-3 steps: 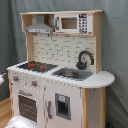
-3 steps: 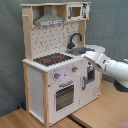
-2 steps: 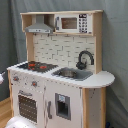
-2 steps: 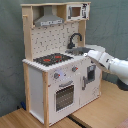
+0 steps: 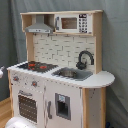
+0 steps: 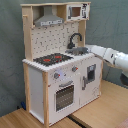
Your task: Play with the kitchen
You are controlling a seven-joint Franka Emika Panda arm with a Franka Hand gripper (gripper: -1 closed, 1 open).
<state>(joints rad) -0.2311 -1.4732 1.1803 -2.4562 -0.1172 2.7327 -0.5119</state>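
The kitchen (image 5: 60,90) is a tall toy of white panels and pale wood. It has a black-red hob (image 5: 34,65), a grey hood (image 5: 40,27), a sink (image 5: 72,74), a black tap (image 5: 85,59) and a windowed oven door (image 5: 27,106). In the second exterior view my white arm (image 6: 114,57) reaches in from the second exterior view's right at counter height. Its gripper (image 6: 91,49) is out in front of the kitchen (image 6: 60,75), away from the tap (image 6: 75,40). It does not touch the counter. In the first exterior view only white bits of the arm (image 5: 15,123) show at the lower left.
A grey curtain (image 5: 117,45) hangs behind the kitchen. The toy stands on a pale wooden table top (image 6: 100,112). A toy microwave (image 5: 72,23) sits on the top shelf beside the hood.
The arm has shifted slightly in the second exterior view, with its tip a little higher. The kitchen has not moved.
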